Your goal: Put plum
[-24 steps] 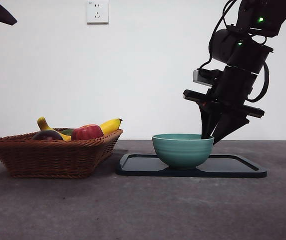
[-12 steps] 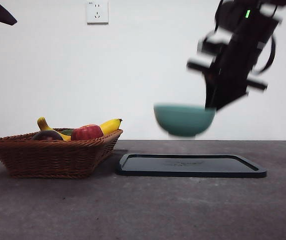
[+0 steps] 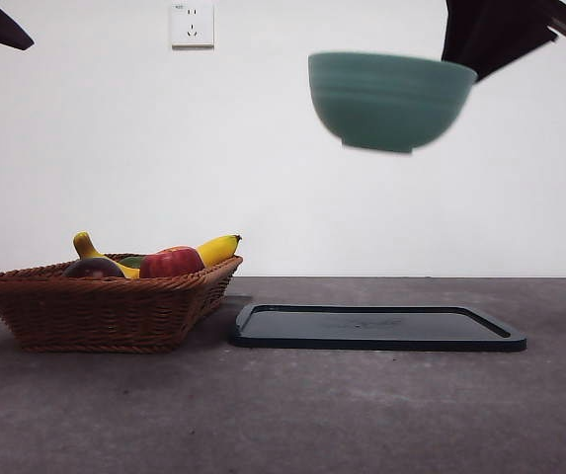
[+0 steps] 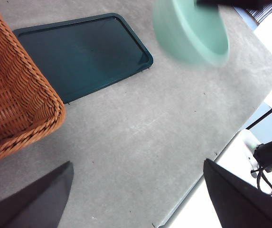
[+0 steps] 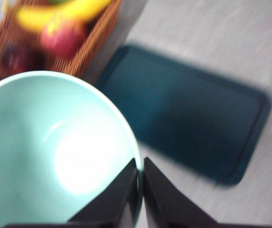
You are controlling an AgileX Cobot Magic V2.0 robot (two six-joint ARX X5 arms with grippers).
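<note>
While you view the bench, note these states:
Right gripper: high above the tray; fingers pinched on the rim of the bowl, which hangs in the air.
Left gripper: waiting over bare bench; fingers spread wide, holding nothing.
Plum: in the basket, beside the banana and the apple.
Tray: flat on the bench, just beside the basket.
</note>
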